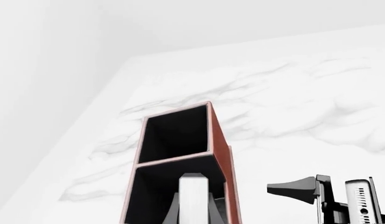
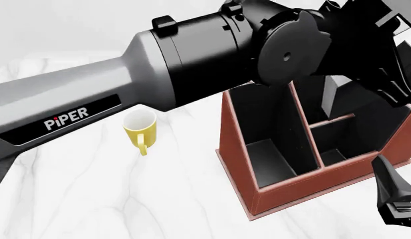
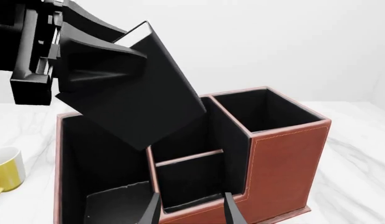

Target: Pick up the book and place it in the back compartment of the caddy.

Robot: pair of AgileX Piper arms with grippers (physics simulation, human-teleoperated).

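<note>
The left arm (image 2: 126, 94) fills the front view's upper left, its fingers (image 3: 99, 65) clamped on the book (image 3: 133, 100), which hangs tilted above the caddy (image 3: 279, 154), long axis slanting down toward the back compartment (image 3: 186, 179); right fingers (image 3: 191, 210) idle apart, empty.

On my screens the caddy (image 3: 285, 158) is reddish-brown outside with pale stitching along its edges, and every cell I can see into is lined black. The book (image 3: 142, 107) I'm holding over it has a plain black cover and a thin white strip of page edge, and the left gripper (image 3: 96, 63) on it is black as well, on an arm that is mid-grey with a black band lettered "PiPER" in white. The mug (image 2: 140, 128) is yellow with a white inside, and the table (image 2: 92, 199) is white marble with faint grey veins.
</note>
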